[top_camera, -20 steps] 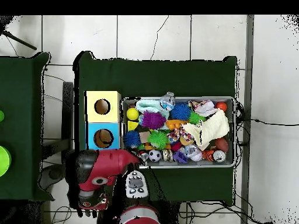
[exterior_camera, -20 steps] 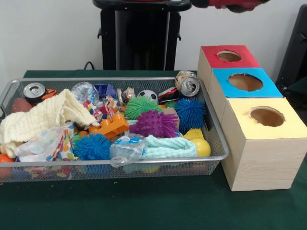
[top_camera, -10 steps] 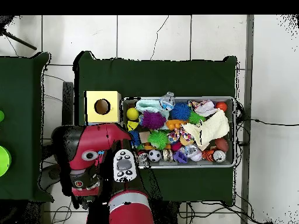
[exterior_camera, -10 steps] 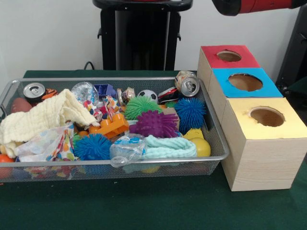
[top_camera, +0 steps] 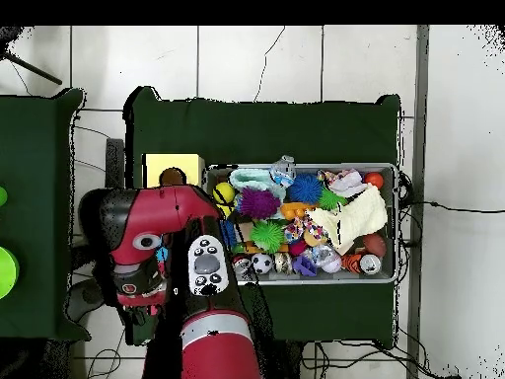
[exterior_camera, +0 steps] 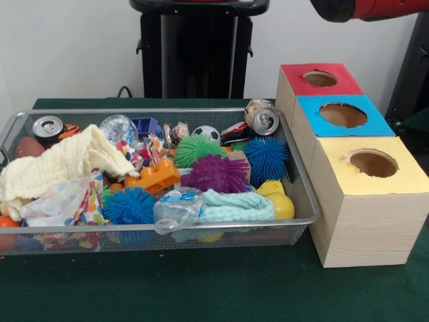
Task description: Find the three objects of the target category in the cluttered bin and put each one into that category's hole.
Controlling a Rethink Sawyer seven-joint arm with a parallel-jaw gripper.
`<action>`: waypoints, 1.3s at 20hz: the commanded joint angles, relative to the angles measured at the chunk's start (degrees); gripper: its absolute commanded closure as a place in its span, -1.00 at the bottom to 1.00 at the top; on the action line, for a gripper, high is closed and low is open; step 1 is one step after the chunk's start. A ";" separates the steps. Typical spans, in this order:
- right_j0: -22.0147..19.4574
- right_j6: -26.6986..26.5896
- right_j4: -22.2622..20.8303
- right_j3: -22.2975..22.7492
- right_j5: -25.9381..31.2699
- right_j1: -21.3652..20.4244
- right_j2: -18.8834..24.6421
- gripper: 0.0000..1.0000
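The cluttered bin (exterior_camera: 134,228), a wide silver wire-mesh basket, is full of toys, cans and cloths; it also shows in the overhead view (top_camera: 396,227). To its right in the front view stand three wooden boxes with holes: red-topped (exterior_camera: 338,82), blue-topped (exterior_camera: 372,122) and yellow-topped (exterior_camera: 402,176). The red arm (exterior_camera: 375,8) crosses the top right corner above the boxes. In the overhead view the arm (top_camera: 148,242) covers most of the boxes; only part of the yellow box (top_camera: 158,168) shows. The arm's dark end (top_camera: 138,306) hangs off the table's edge, its state unclear.
In the bin lie spiky balls in purple (exterior_camera: 216,173), green (exterior_camera: 198,149) and blue (exterior_camera: 266,157), two cans (exterior_camera: 261,117) (exterior_camera: 48,126), a cream cloth (exterior_camera: 64,161), a small soccer ball (exterior_camera: 206,133), a clear bottle (exterior_camera: 175,208) and an orange toy brick (exterior_camera: 153,178). The black pedestal (exterior_camera: 198,47) stands behind.
In the overhead view the arm has swung up over the boxes, hiding the blue one and part of the yellow. In the front view it has shifted right along the top edge.
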 commanded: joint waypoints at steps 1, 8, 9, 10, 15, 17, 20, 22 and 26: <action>0.19 11.26 -1.62 -5.11 5.05 3.13 0.48 -1.00; 0.26 12.34 -1.80 -7.69 13.26 4.77 0.75 -1.00; 0.18 12.32 -2.11 -8.69 15.21 5.31 0.99 -1.00; 0.03 12.14 -2.66 -9.87 17.37 5.97 1.26 -1.00; -0.89 10.59 -4.45 -14.42 25.35 8.43 2.54 -1.00; -1.30 9.45 -5.84 -16.44 27.95 8.98 2.94 -1.00; -2.15 7.08 -8.40 -19.83 31.59 10.18 4.00 -1.00; -2.68 5.53 -9.67 -21.28 32.62 10.79 4.52 -1.00; -4.18 2.31 -11.97 -23.50 34.22 12.40 6.04 -1.00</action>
